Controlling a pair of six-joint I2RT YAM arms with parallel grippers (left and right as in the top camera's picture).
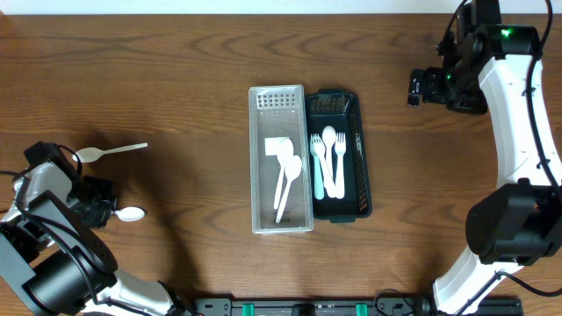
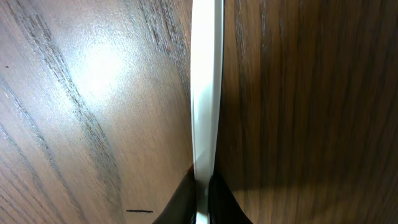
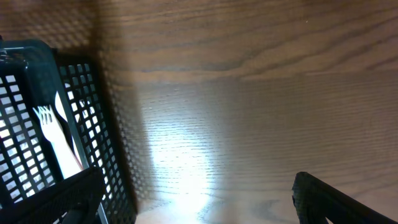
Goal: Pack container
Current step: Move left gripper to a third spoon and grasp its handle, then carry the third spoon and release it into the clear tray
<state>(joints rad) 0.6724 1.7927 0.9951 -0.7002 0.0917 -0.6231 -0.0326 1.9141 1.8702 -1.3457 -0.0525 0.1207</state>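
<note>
Wood table (image 1: pixel 176 70), two arms.

Left claw (image 2: pixel 203 198): narrow, pinched on the handle of a white spoon (image 2: pixel 205 93). The handle runs straight out ahead of the fingers (image 2: pixel 225 204), close over the wood; cannot tell whether it touches. From overhead, the spoon's bowl sticks out just past the claw tip.

Second spoon (image 1: pixel 110 153): white, lying loose near the left claw on the side away from the arm's base. Not touching the claw.

Tray (image 1: pixel 281 219): clear, well apart from the left claw, out the way the held spoon's bowl points. White cutlery (image 1: pixel 283 175) lies inside.

Basket (image 1: pixel 362 158): dark mesh, touching the tray on the side away from the left claw, between the tray and the right claw. It holds white and pale green pieces.

Right claw (image 3: pixel 196 202): spread wide, holding nothing, over bare wood. The basket wall stands off to one side, lower than the fingers. A white fork (image 3: pixel 53 137) shows through the mesh.
</note>
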